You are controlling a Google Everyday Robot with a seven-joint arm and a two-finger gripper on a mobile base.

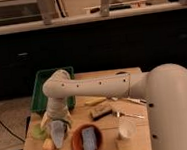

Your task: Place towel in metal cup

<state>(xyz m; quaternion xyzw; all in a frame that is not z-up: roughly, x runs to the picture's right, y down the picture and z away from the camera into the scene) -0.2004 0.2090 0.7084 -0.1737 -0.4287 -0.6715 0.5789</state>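
Your arm (95, 84) reaches from the right across the table (110, 147) and bends down at the near left. Your gripper (58, 135) hangs low there, pointing down, just right of the green cup (38, 130) and just left of the red bowl (74, 141). Its jaws are released and spread wide, with a grey-blue cloth-like thing between them.

The pale grey-blue taper under the wrist is that cloth-like thing, not the gripper. You cannot tell whether any of it is the towel, and the metal cup cannot be made out around it.

A dark blue pad (88, 139) lies in the bowl. A yellow piece (47, 144) sits just near-left of the gripper. The green tray (39, 95) lies at the far left, partly behind the arm. A yellow strip (94, 100) and a brown block (101, 110) lie mid-table, and a white cup (127, 129) stands near right, well apart from the gripper.
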